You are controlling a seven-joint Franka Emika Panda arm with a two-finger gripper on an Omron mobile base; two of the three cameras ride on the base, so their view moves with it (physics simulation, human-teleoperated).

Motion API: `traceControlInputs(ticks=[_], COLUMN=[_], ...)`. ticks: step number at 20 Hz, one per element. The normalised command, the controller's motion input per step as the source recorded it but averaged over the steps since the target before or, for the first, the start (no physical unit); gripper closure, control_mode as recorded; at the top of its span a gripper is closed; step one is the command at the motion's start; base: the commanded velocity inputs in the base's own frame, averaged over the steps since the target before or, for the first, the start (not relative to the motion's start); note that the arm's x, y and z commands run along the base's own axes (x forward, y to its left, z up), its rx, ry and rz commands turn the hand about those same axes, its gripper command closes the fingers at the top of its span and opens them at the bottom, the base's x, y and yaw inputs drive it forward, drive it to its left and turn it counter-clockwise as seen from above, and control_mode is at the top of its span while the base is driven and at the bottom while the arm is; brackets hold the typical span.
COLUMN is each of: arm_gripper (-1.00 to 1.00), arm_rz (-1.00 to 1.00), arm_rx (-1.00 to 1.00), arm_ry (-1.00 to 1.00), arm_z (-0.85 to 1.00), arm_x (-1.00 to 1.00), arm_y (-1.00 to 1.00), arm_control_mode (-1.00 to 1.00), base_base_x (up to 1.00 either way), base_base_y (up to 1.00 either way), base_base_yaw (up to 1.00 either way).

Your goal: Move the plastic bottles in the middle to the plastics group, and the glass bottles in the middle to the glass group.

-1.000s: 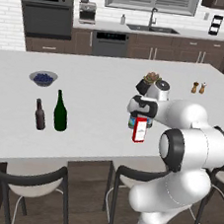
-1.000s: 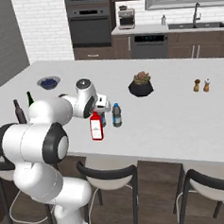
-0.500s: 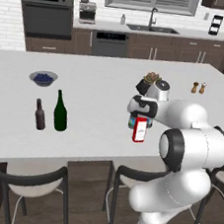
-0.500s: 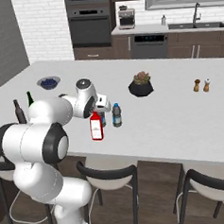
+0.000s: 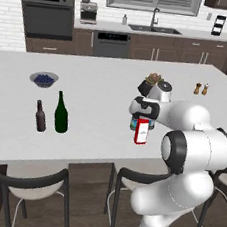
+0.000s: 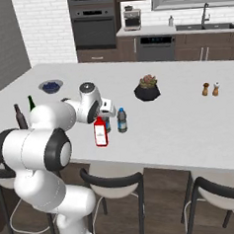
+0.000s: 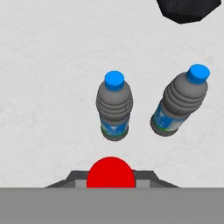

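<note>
Hand view: our gripper (image 7: 110, 183) sits clamped on the red bottle (image 5: 142, 131) by its red cap (image 7: 110, 173), mid-counter just beside two plastic bottles (image 7: 114, 106), so we judge a straight lift best before swinging toward the wine bottle (image 5: 61, 113).

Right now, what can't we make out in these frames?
- Gripper contact on the red bottle: the hand view has just its red cap between the fingertips; the body is cut off by the bottom edge.
- Water bottles: the arm hides most of them in the left base view.
- Brown bottle and green wine bottle: the arm covers their lower parts in the right base view.
- Red bottle's label text: too small.
</note>
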Motion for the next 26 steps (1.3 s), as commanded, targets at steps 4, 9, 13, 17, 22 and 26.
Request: traceControlInputs(ticks=[4,9,13,17,22,26], arm_gripper=[1.00,1.00,1.00,1.00,1.00,1.00], arm_rz=[0.00,0.02,0.06,0.08,0.10,0.13], arm_rx=[0.00,0.00,0.00,0.00,0.00,0.00], arm_ry=[0.00,-0.01,-0.16,-0.19,-0.01,0.03], arm_z=[0.00,0.00,0.08,0.23,0.21,0.06], arm_x=[0.00,-0.33,-0.66,-0.27,0.04,0.14], arm_y=[0.00,0.00,0.02,0.31,0.58,0.81], arm_control_mode=[-1.00,-1.00,-1.00,-1.00,-1.00,-1.00], base_base_x=[0.00,0.00,0.00,0.00,0.00,0.00], base_base_y=[0.00,0.00,0.00,0.00,0.00,0.00], base_base_yaw=[0.00,0.00,0.00,0.00,0.00,0.00])
